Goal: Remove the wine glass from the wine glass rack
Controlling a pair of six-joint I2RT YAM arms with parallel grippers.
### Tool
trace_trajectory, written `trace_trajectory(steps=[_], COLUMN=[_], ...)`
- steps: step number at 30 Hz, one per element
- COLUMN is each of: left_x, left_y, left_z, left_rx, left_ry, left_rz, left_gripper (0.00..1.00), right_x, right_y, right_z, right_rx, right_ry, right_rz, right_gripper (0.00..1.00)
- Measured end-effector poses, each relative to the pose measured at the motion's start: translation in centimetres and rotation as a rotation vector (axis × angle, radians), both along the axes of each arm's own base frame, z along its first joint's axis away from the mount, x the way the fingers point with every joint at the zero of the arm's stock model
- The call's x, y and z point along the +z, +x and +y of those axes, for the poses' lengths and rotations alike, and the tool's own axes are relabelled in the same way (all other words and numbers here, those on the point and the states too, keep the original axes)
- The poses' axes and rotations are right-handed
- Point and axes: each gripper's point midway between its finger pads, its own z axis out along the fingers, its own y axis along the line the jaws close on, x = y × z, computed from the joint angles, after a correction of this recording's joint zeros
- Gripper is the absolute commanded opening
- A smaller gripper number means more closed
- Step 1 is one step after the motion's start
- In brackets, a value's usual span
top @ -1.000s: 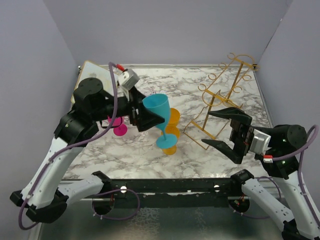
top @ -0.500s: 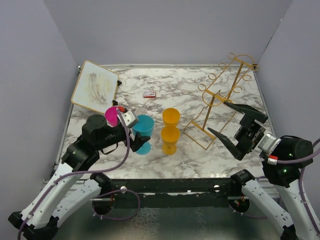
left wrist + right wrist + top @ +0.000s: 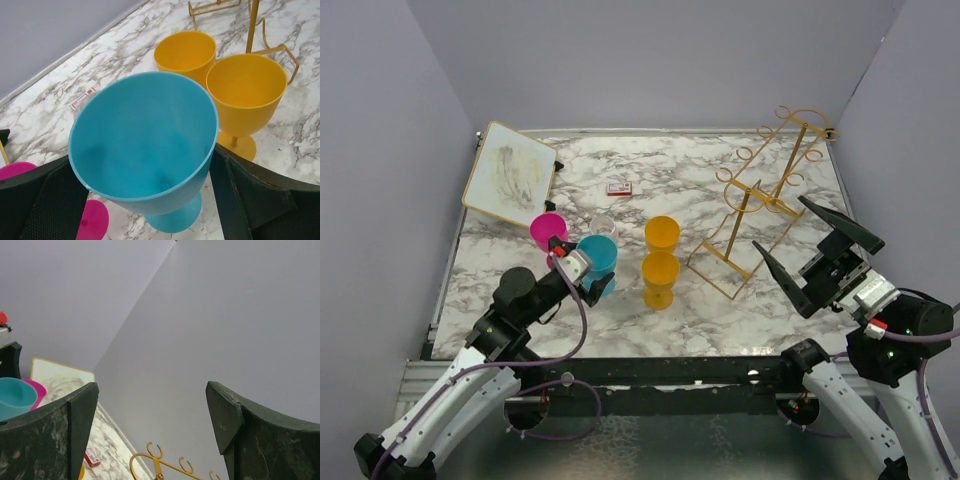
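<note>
With the blue wine glass (image 3: 597, 257) still held between the wide-spread fingers of the left gripper (image 3: 588, 280), well apart from the bare gold rack (image 3: 760, 195), the set-down is not finished, so the arm still needs to place and release the glass without tipping it, while the right gripper (image 3: 815, 255) hangs wide open and empty.

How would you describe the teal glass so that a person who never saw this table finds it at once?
Start at the marble table and go to the cluster of five plastic glasses left of the gold wire rack. The teal glass is held upright between the pink glass and the two orange ones; it is the only blue-green one.
</note>
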Motion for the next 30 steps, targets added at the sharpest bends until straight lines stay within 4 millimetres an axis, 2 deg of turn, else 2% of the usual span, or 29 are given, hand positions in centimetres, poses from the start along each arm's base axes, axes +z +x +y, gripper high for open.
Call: trace_trajectory(steps=[4, 12, 17, 22, 30], left_x=[-2.1, -3.0, -3.9, -5.8, -7.8], left_y=[0.3, 1.0, 1.2, 1.3, 0.4], left_z=[0.0, -0.6, -1.2, -1.9, -3.1], left_rx=[0.007, 0.002, -0.014, -0.031, -0.081], left_ry=[0.024, 0.027, 0.027, 0.042, 0.083], left_rz=[0.009, 0.033, 0.069, 0.133, 0.192], left_gripper=[0.92, 0.87, 0.87, 0.84, 0.90], right_x=[0.2, -0.7, -0.5, -0.3, -0.2], right_y=[0.2, 1.1, 1.0, 1.1, 1.1], right_z=[-0.4, -0.4, -0.7, -0.9, -1.0], right_rx=[-0.025, -0.041, -0.052, -0.064, -0.072], right_ry=[0.019, 0.029, 0.038, 0.044, 0.049], right_rz=[-0.002, 0.012, 0.006, -0.002, -0.016], right_gripper=[0.91, 0.94, 0.95, 0.95, 0.95])
